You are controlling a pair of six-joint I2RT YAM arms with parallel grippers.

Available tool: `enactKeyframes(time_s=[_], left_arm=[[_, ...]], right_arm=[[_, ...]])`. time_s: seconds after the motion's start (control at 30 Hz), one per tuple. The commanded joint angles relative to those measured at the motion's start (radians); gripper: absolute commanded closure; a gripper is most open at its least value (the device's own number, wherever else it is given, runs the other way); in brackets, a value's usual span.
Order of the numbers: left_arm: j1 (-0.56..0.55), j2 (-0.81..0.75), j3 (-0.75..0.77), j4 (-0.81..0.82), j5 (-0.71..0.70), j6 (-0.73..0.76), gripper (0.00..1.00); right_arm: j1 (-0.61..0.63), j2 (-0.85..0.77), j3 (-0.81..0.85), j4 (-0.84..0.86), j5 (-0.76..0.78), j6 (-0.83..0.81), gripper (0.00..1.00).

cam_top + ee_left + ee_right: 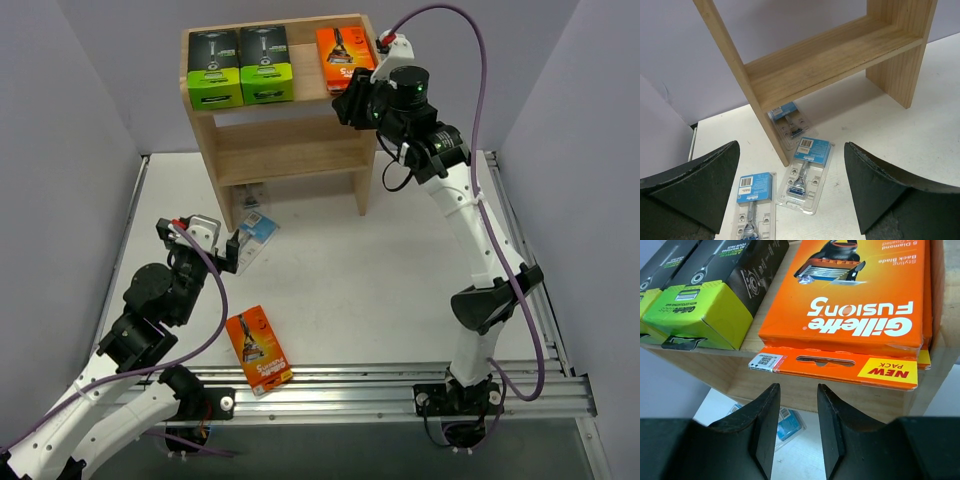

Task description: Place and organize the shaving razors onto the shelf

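Left claw (791,149), jaws wide apart and empty, hovers above the middle blister pack (807,172). The pack lies on the table (920,125) at the foot of the shelf (830,55), long axis toward the shelf, crosswise to the jaws. Right claw (797,389), partly apart and empty, faces the orange box (850,300) on the shelf's top tier.

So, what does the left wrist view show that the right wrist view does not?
Only the left wrist view shows all three blister packs on the table: one under the shelf, two outside it. Only the right wrist view shows the orange box and two black-and-green boxes on top of the shelf. Both show the shelf and a blue pack on the table, partly hidden in the right one.
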Motion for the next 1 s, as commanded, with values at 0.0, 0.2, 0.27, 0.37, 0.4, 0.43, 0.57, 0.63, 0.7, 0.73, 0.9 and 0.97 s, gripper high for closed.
enactKeyframes(time_s=[0.0,0.2,0.27,0.37,0.4,0.43,0.57,0.63,0.7,0.73,0.9,0.97], left_arm=[[-0.008,-0.006,0.003,0.042,0.004,-0.014,0.06],[-0.020,-0.011,0.000,0.043,0.009,-0.009,0.06],[-0.023,-0.011,0.001,0.043,0.007,-0.007,0.06],[-0.030,-0.010,0.000,0.040,0.006,-0.007,0.06],[-0.031,-0.010,0.000,0.039,0.006,-0.007,0.06],[-0.034,-0.010,0.001,0.040,0.006,-0.006,0.06],[-0.039,-0.010,0.001,0.039,0.004,-0.004,0.06],[-0.039,-0.010,0.003,0.037,0.004,-0.004,0.06],[-0.040,-0.011,0.001,0.036,0.004,-0.004,0.06],[-0.040,-0.010,0.001,0.036,0.004,-0.004,0.06],[-0.043,-0.010,0.003,0.033,0.004,-0.004,0.06],[-0.043,-0.013,0.003,0.033,0.004,-0.004,0.06]], right_arm=[[0.007,-0.036,0.019,0.066,-0.011,0.006,0.68],[-0.013,0.013,0.071,0.093,0.007,0.026,0.69],[-0.022,0.032,0.093,0.093,0.015,0.042,0.69],[-0.045,0.055,0.114,0.110,0.002,0.063,0.69],[-0.050,0.067,0.117,0.119,-0.010,0.066,0.69],[-0.059,0.070,0.123,0.124,-0.014,0.072,0.69],[-0.068,0.087,0.137,0.125,-0.019,0.082,0.69],[-0.071,0.089,0.136,0.125,-0.021,0.085,0.69],[-0.073,0.089,0.134,0.127,-0.022,0.088,0.68],[-0.074,0.089,0.134,0.129,-0.022,0.088,0.68],[-0.076,0.073,0.126,0.132,-0.037,0.094,0.68],[-0.076,0.056,0.108,0.136,-0.042,0.095,0.68]])
